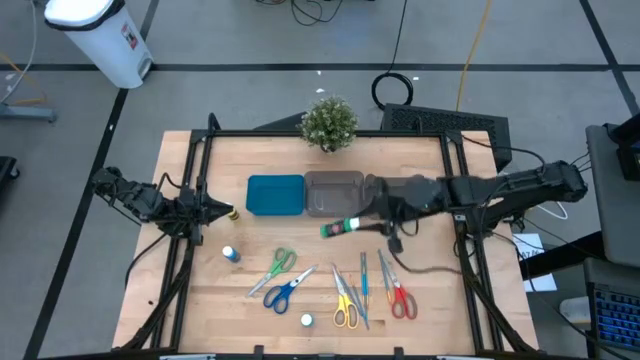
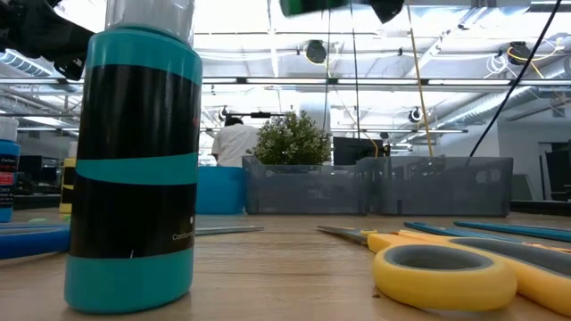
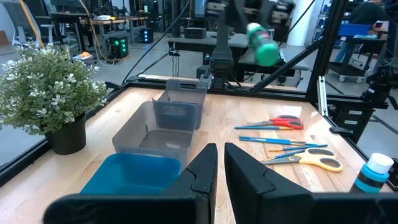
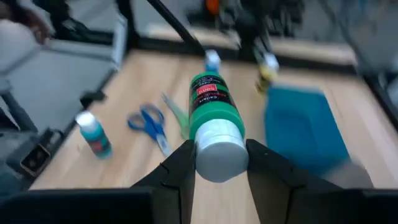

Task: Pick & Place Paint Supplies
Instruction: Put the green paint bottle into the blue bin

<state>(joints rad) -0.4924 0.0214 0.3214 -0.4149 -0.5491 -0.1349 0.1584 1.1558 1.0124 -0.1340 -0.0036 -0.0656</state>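
Nearest the low camera stands a teal bottle [image 2: 134,169] on the wooden table [image 1: 420,300]. Right gripper [image 4: 217,158] is clamped on the green bottle [image 1: 340,227], held aloft just in front of the grey bin [image 1: 334,192], long axis roughly level, cap toward the wrist. Left gripper [image 3: 220,165], jaws nearly together, waits at the table's left edge. Scissors remain on the table; a workshop lies beyond.
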